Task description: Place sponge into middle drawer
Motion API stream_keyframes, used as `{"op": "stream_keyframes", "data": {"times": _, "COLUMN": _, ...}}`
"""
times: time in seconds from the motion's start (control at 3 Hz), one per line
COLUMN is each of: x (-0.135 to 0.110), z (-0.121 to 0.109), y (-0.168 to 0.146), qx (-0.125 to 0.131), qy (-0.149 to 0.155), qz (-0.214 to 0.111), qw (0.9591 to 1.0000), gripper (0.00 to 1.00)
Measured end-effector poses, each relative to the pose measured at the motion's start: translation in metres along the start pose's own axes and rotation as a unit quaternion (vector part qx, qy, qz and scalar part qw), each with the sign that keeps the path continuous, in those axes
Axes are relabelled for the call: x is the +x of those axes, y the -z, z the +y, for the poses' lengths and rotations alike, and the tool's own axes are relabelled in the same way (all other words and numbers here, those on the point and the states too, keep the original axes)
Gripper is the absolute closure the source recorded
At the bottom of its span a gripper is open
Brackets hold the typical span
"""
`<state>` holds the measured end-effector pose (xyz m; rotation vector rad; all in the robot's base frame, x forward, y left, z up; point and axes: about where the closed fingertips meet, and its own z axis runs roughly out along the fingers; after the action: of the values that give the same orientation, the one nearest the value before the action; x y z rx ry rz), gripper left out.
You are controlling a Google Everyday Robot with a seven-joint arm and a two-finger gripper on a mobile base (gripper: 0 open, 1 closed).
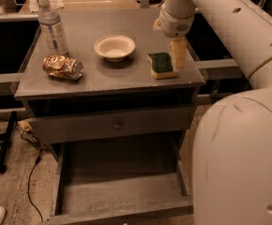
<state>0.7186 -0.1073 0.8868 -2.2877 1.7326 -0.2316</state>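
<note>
The sponge (162,65) lies on the right side of the cabinet top, green scrub face up, pale yellow foam below. My gripper (177,55) hangs from the white arm (176,13), right beside the sponge's right edge and low over the top. The middle drawer (119,186) is pulled out below the front of the cabinet, with its bare grey floor showing and nothing in it.
A white bowl (114,47) stands left of the sponge. A crushed can (63,67) and a water bottle (52,29) are at the left. A shut drawer front with a round knob (117,124) sits above the open drawer. The robot's white body (239,158) fills the right foreground.
</note>
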Motion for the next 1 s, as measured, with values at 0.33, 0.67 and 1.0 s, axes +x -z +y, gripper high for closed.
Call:
{"op": "stream_keyframes", "data": {"times": 0.33, "x": 0.0037, "z": 0.0032, "y": -0.0097, "qx": -0.025, "qy": 0.023, "qz": 0.005, "qw": 0.9994, "gripper": 0.00}}
{"op": "stream_keyframes", "data": {"times": 0.67, "x": 0.0046, "z": 0.0034, "y": -0.0111, "qx": -0.028, "qy": 0.027, "qz": 0.006, "qw": 0.9992, "gripper": 0.00}}
{"op": "stream_keyframes", "data": {"times": 1.0, "x": 0.0067, "z": -0.0021, "y": -0.0175, "qx": -0.022, "qy": 0.015, "qz": 0.001, "qw": 0.9996, "gripper": 0.00}}
